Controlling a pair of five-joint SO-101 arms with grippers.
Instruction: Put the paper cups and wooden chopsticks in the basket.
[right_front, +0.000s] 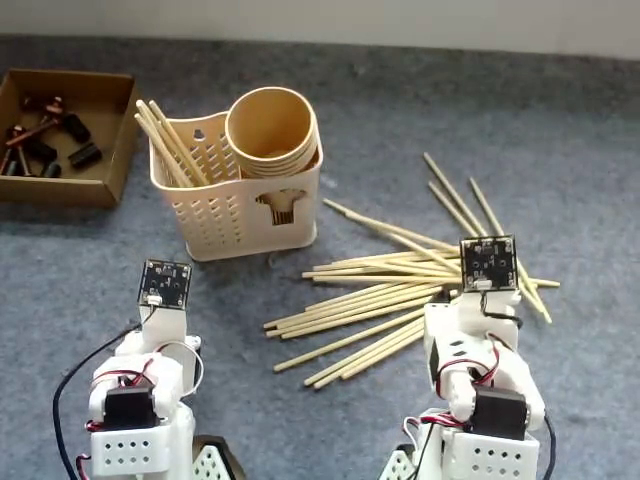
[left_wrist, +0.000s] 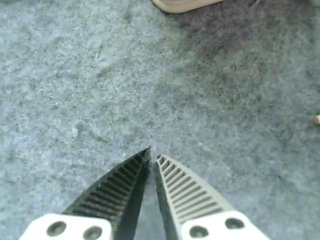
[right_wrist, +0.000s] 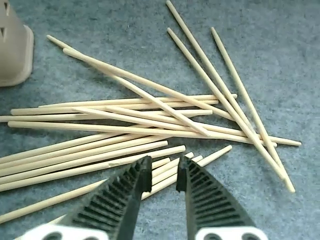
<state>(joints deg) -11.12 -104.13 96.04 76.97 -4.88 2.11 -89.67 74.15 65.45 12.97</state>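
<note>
A cream perforated basket (right_front: 240, 205) stands at the middle back, with stacked paper cups (right_front: 272, 130) and a few wooden chopsticks (right_front: 165, 140) leaning inside it. Many loose chopsticks (right_front: 390, 295) lie fanned on the carpet to its right. My right gripper (right_wrist: 164, 170) hovers low over the right-hand ends of this pile's nearer chopsticks, its jaws a narrow gap apart with nothing gripped. Over bare carpet in front of the basket, my left gripper (left_wrist: 152, 156) is shut and empty. A corner of the basket (left_wrist: 185, 4) is seen beyond it.
A cardboard box (right_front: 100, 185) with dark small parts sits at the back left. Both arm bases (right_front: 140, 400) (right_front: 480, 390) stand at the near edge. Grey carpet covers the whole table.
</note>
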